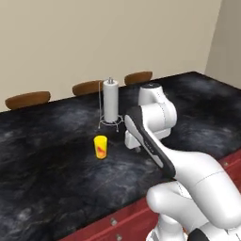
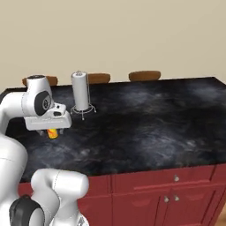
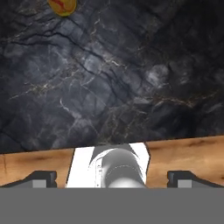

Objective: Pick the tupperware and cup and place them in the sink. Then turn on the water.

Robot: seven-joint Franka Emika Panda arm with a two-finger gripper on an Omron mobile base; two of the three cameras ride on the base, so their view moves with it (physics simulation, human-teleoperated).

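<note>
The desk [image 1: 56, 155] is a black marbled slab with red cabinet fronts [image 2: 167, 190] beneath its near edge. Three brown chair backs [image 1: 28, 99] show past its far edge. A paper towel roll [image 1: 111, 101] stands upright in a wire holder, behind and slightly right of the cup [image 1: 100, 147] in the left base view. The cup is yellow with a red-orange mark on its side; it stands upright, long axis vertical, mouth up, alone on the bare desk. Nothing stands between it and my arm. In the right base view the cup is partly hidden behind my wrist. My hand [image 3: 112, 179] hangs above the desk, fingers spread fully apart and holding nothing; the cup lies at the top edge of the hand view.
</note>
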